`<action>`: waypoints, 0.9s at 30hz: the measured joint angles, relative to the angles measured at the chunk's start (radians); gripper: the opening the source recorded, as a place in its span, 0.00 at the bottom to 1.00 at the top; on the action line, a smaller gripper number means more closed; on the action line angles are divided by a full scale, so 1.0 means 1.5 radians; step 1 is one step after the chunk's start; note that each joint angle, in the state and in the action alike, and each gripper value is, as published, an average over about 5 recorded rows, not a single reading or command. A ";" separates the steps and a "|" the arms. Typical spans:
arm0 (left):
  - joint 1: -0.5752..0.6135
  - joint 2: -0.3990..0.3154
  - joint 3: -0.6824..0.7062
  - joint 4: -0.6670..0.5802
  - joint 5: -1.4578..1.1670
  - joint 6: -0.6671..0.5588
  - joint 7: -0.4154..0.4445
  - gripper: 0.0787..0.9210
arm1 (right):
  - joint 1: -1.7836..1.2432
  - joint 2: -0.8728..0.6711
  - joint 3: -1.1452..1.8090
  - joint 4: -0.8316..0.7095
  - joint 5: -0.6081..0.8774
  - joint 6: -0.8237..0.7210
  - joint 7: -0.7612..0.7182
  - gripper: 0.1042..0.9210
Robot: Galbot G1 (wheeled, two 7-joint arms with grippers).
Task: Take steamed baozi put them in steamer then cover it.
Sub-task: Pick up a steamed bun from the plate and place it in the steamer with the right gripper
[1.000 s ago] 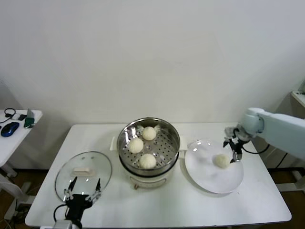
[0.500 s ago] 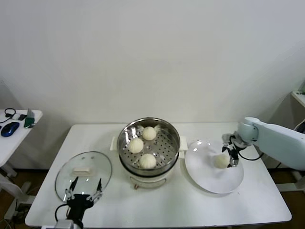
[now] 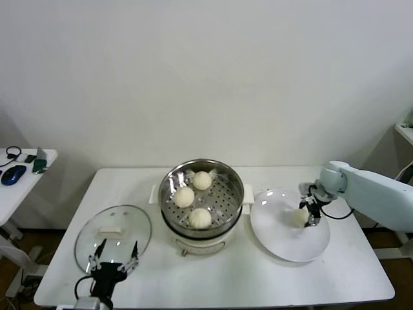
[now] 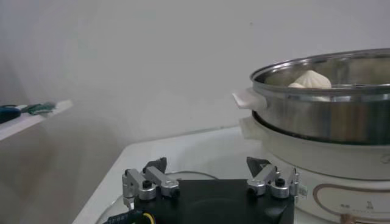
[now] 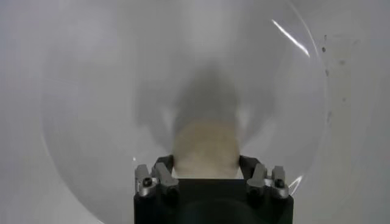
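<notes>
Closing around the last baozi [image 3: 299, 217] on the plate [image 3: 284, 245] right of the steamer [image 3: 201, 194], the right gripper [image 3: 304, 216] should squeeze its soft, light sides gently; the left gripper [image 3: 115, 256] waits open over the cover [image 3: 97, 236].

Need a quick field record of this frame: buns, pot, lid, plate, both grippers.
buns in pot: three cream-white dough buns on the perforated tray
pot: round stainless-steel steamer on a white base, uncovered
last bun: fourth cream-white bun on the flat white plate
lid: clear glass lid with a cream bar handle, flat on the table, on the steamer's left
right gripper: down at the plate, fingers on either side of the fourth bun; bun not lifted
left gripper: open, over the lid's near edge, holding nothing
</notes>
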 measured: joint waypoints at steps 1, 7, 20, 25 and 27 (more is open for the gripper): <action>0.000 0.000 0.000 -0.001 0.000 0.000 0.000 0.88 | 0.011 -0.001 -0.005 0.005 0.007 -0.001 -0.001 0.72; 0.000 0.004 0.003 -0.003 0.002 0.001 0.000 0.88 | 0.134 0.008 -0.065 0.051 0.085 -0.010 -0.009 0.73; 0.001 0.004 0.009 -0.009 0.002 0.001 0.000 0.88 | 0.398 0.104 -0.141 0.204 0.288 -0.060 0.007 0.73; 0.006 0.004 0.006 -0.010 0.001 -0.001 0.001 0.88 | 0.410 0.145 -0.154 0.257 0.320 -0.090 0.037 0.73; 0.007 0.004 0.004 -0.012 0.000 -0.001 0.001 0.88 | 0.406 0.161 -0.160 0.269 0.320 -0.100 0.049 0.73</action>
